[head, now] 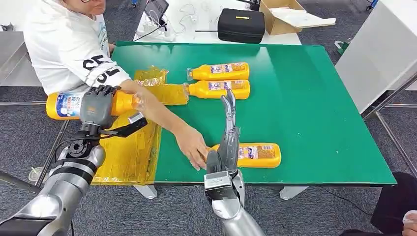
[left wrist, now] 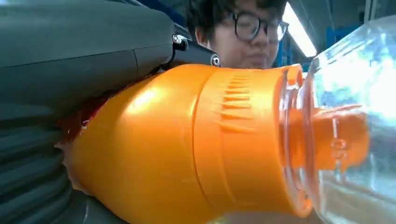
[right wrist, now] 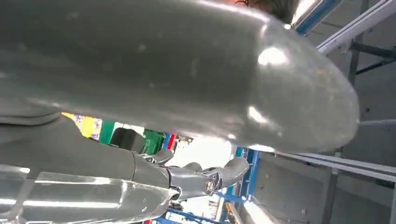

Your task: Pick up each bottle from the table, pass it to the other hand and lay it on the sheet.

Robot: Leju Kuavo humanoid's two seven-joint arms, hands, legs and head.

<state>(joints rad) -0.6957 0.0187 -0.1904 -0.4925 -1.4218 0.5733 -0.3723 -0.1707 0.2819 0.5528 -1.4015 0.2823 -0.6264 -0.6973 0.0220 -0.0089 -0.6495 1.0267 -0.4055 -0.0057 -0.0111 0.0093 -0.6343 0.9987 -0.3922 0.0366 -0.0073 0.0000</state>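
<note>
Over the yellow sheet [head: 129, 152] on the left, the left hand [head: 97, 105] holds an orange bottle [head: 71, 104] with a clear cap. It might bump the person's arm [head: 162, 118] if lowered now. Further right, the right hand [head: 227, 135] is spread beside another bottle [head: 258, 155] on the green table [head: 319, 123].

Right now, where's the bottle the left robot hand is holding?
In the head view, the held bottle is in the left robot hand, lying sideways above the yellow sheet at the table's left edge, beside the person's forearm.
</note>
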